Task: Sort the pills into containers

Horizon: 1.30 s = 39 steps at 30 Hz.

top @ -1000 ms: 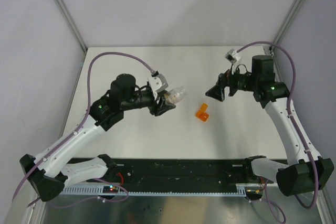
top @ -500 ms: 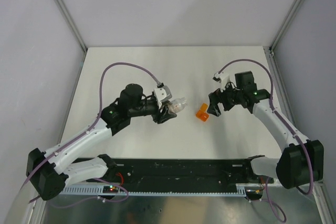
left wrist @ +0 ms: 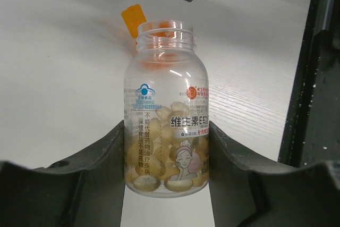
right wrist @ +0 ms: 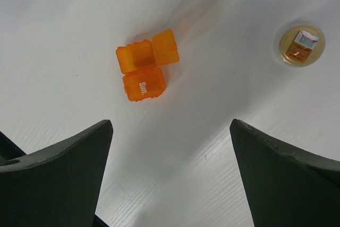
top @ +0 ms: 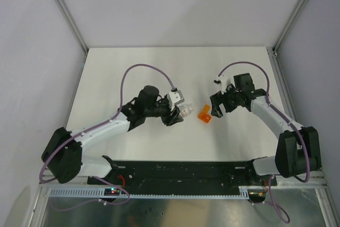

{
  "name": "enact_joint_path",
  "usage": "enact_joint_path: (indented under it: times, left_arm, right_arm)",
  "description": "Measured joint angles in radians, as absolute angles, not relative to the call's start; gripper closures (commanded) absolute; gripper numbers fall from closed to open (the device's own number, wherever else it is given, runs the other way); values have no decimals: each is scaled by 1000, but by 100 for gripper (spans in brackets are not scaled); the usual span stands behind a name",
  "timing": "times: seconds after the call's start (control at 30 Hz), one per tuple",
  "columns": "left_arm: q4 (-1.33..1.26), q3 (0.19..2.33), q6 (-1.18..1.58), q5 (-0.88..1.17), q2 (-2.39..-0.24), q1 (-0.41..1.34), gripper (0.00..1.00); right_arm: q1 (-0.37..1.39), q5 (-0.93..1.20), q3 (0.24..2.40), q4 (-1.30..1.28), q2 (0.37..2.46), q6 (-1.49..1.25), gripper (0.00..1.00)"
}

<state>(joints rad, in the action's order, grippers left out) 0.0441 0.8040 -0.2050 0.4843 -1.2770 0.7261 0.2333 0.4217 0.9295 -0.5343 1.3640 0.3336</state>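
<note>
My left gripper (top: 177,115) (left wrist: 167,150) is shut on a clear, uncapped vial (top: 185,111) (left wrist: 166,104) holding several pale tan pills (left wrist: 159,155) at its base. The vial's mouth points at the orange two-cell box (top: 204,114) (right wrist: 144,72), just left of it. In the right wrist view one cell has its lid flipped open (right wrist: 165,47) and the other, marked "Sun.", is closed. My right gripper (top: 215,108) (right wrist: 170,128) is open and empty, just right of the box. The box's lid (left wrist: 133,18) shows behind the vial in the left wrist view.
The vial's tan cap (right wrist: 299,44) lies on the white table (top: 133,73) beyond the box. A black rail (top: 180,171) runs along the table's near edge. Grey walls close the back and sides.
My left arm has reached right, carrying the vial close to the orange box. My right gripper came down and left to the box, then barely moved in the last half second.
</note>
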Motion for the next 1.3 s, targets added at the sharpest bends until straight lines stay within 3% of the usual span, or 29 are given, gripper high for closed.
enact_joint_path:
  times: [0.73, 1.3]
  left_arm:
    - [-61, 952, -223, 486, -1649, 750, 100]
    - [86, 1112, -327, 482, -1791, 775, 100]
  right_arm:
    - [115, 420, 929, -512, 1401, 334, 4]
    - [21, 509, 929, -537, 1390, 346, 5]
